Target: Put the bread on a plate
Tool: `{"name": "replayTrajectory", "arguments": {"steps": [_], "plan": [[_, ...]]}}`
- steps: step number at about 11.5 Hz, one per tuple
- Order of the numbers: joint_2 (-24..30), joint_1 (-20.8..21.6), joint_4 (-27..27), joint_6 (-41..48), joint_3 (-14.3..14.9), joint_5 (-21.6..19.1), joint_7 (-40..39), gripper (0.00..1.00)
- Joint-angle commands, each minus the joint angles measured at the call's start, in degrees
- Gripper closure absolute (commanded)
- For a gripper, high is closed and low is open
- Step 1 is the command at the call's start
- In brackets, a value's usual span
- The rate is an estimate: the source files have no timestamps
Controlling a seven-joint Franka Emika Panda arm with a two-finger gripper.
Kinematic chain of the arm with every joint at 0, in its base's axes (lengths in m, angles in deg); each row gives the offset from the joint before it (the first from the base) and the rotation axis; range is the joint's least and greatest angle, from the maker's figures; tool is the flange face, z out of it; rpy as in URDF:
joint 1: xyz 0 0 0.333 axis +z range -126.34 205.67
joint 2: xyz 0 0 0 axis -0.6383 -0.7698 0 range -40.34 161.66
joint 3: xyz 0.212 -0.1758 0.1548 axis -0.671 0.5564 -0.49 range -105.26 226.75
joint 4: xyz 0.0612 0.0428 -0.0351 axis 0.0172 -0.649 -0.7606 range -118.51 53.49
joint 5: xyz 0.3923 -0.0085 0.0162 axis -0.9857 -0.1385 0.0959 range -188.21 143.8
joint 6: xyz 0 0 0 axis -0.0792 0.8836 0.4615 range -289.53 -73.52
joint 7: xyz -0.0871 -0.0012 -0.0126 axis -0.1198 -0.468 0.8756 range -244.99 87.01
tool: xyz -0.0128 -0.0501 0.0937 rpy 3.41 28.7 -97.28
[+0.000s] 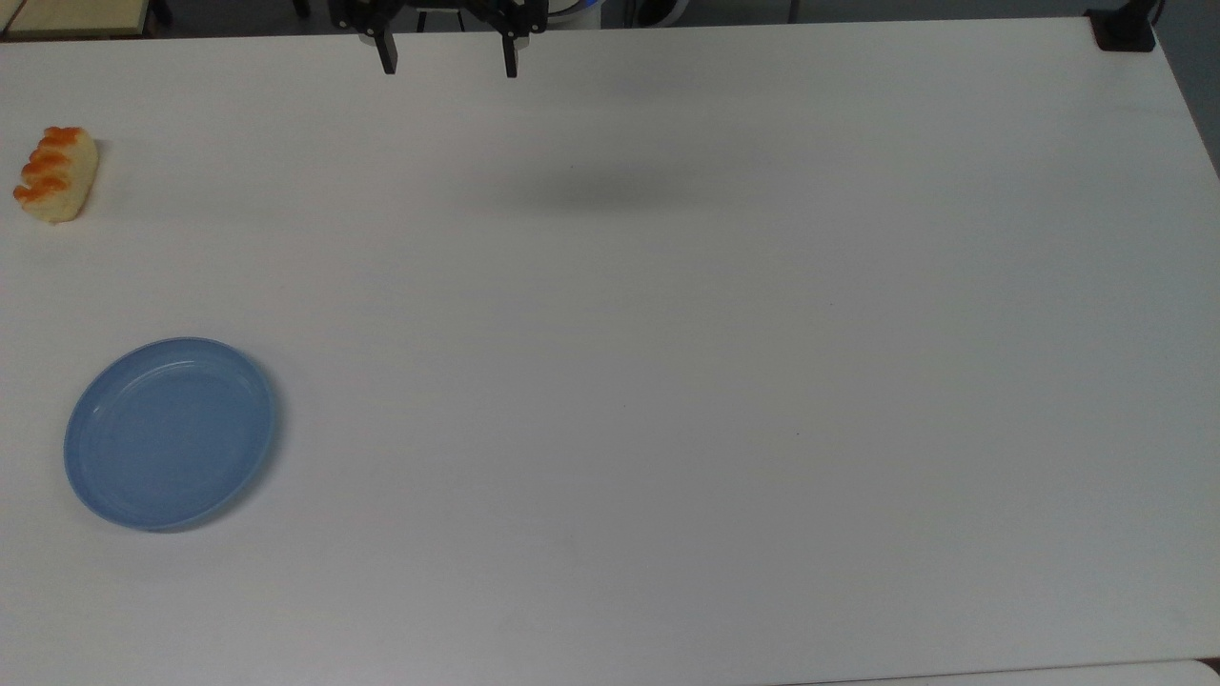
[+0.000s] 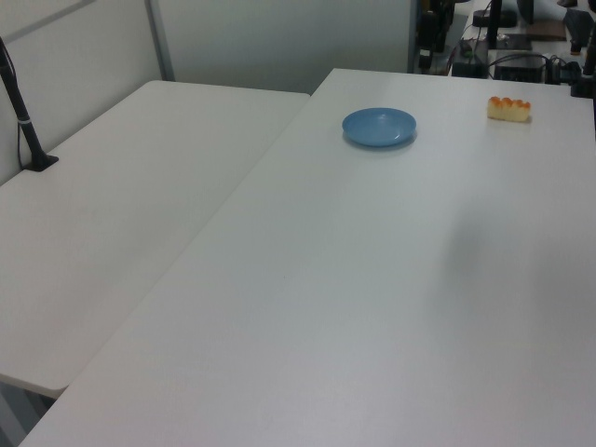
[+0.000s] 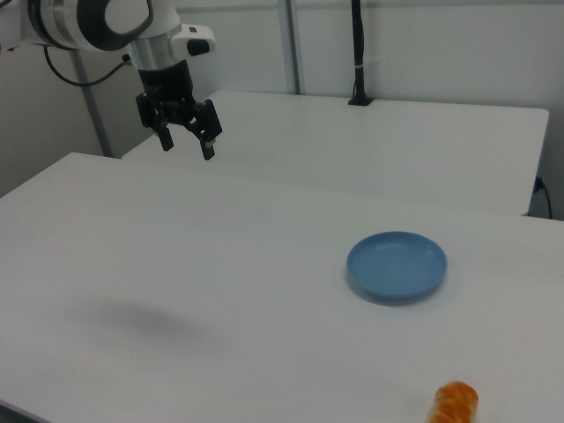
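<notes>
The bread (image 1: 55, 175), a pale-yellow roll with orange glazed bumps, lies on the white table at the top view's far left; it also appears as the bread (image 2: 508, 109) and the bread (image 3: 454, 403). The light-blue plate (image 1: 172, 431) sits bare below it in the top view, seen again as the plate (image 2: 379, 126) and the plate (image 3: 397, 265). My gripper (image 1: 449, 68) hangs high above the table at the top view's upper edge, open and holding nothing. In the right view the gripper (image 3: 187, 150) is far to the left of both objects.
A second white table (image 2: 112, 233) adjoins at the left view's left. A black post (image 3: 358, 53) is clamped to its far side, and a black clamp (image 1: 1125, 29) stands at the top view's upper right corner.
</notes>
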Motion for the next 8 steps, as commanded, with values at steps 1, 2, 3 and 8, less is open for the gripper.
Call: {"name": "replayTrajectory", "arguments": {"steps": [1,2,3,8], "plan": [[0.9,-2.3,-1.7,1.4,-3.6,0.9,-3.5,0.00],[0.9,-2.4,-1.7,1.3,-3.9,0.9,-3.3,0.00],[0.9,-2.4,-1.7,1.3,-4.0,0.9,-3.3,0.00],[0.9,-2.7,-1.6,1.3,-4.0,0.8,-2.8,0.00]]}}
